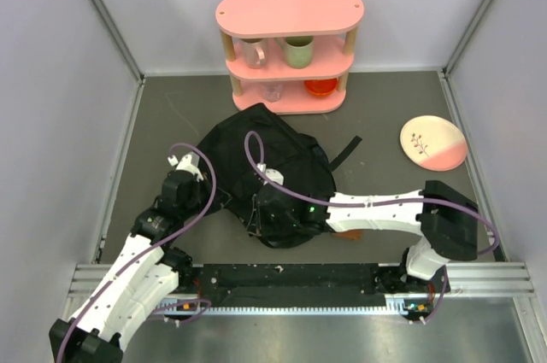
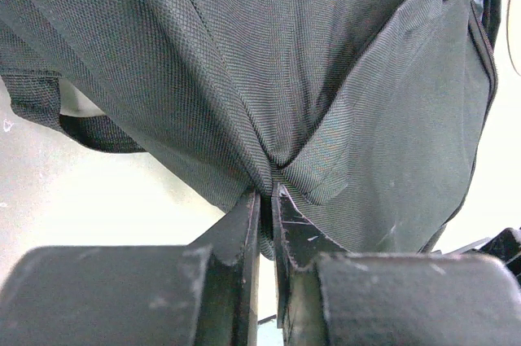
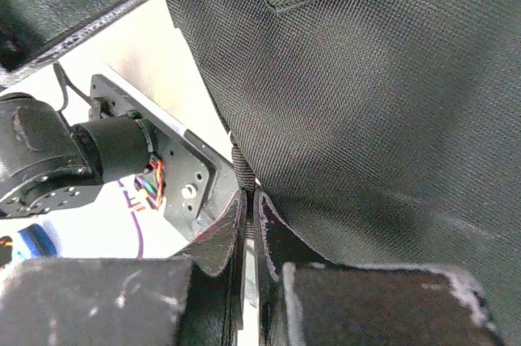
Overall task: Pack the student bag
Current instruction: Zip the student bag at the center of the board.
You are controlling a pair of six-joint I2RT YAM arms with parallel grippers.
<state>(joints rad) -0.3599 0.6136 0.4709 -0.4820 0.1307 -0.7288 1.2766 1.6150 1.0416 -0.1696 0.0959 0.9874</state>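
Observation:
The black fabric student bag lies in the middle of the grey table. My left gripper is at its left edge, shut on a fold of the bag's fabric. My right gripper is at the bag's near edge, shut on a narrow black strap or seam of the bag. The bag's cloth fills most of the right wrist view. I cannot see the bag's opening or any item to pack.
A pink three-tier shelf with mugs and an orange bowl stands at the back. A pink and white plate lies at the right. White walls close in the table. The left arm's motor shows in the right wrist view.

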